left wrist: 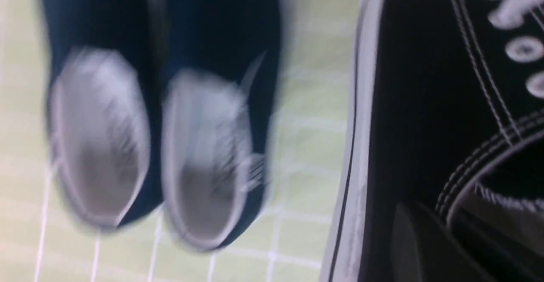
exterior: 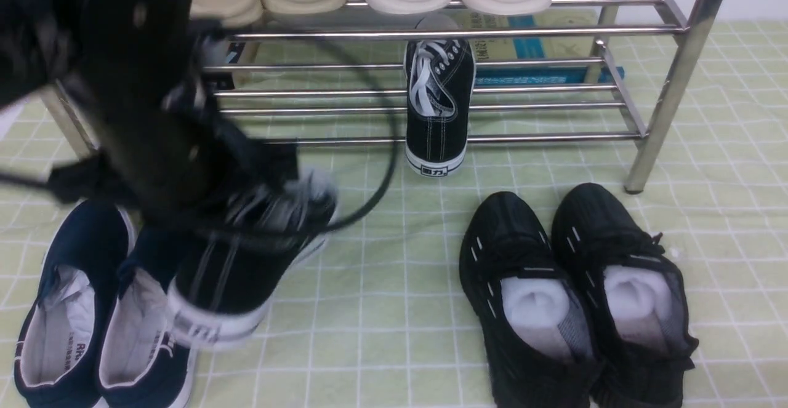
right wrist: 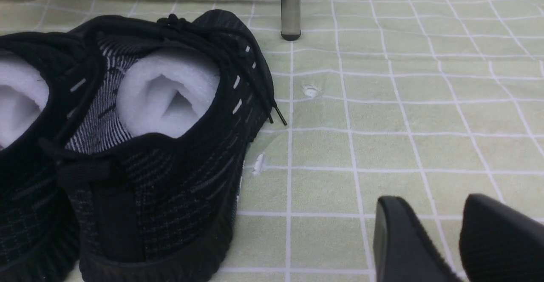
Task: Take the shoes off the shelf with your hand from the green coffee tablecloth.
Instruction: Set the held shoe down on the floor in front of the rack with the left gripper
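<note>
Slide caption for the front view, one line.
Left arm holds one black canvas sneaker over the green cloth; its mate sits on the rack's lower tier.

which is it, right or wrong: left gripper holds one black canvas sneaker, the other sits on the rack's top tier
Wrong on one point: the front view shows the other sneaker on the lower tier of the rack, not the top. The left gripper does hold one black canvas sneaker.
</note>
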Controlling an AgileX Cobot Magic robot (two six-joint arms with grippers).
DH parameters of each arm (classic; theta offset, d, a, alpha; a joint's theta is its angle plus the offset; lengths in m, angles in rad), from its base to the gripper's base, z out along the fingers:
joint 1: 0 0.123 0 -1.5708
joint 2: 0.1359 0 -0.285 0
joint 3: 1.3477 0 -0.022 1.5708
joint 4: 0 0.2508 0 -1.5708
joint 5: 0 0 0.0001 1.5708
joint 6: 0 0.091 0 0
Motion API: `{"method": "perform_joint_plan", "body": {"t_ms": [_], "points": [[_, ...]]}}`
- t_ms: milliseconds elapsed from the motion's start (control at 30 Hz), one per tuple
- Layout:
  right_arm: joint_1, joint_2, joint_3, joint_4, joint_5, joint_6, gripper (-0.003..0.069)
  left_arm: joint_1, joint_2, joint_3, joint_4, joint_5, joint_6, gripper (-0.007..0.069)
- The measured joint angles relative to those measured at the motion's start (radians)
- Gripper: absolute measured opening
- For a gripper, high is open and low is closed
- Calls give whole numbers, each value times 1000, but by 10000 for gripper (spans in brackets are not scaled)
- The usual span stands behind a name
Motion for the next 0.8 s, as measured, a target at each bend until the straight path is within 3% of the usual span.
{"method": "perform_joint_plan", "body": {"t_ms": [200,367,800], "points": [[0,0,0,0,0,0,237,0,-27,201,52,-223,-208,11],[0,0,0,0,0,0,237,0,-27,274,62,-414,-261,14],[0,0,0,0,0,0,237,0,9,283,94,-457,-267,19]]}}
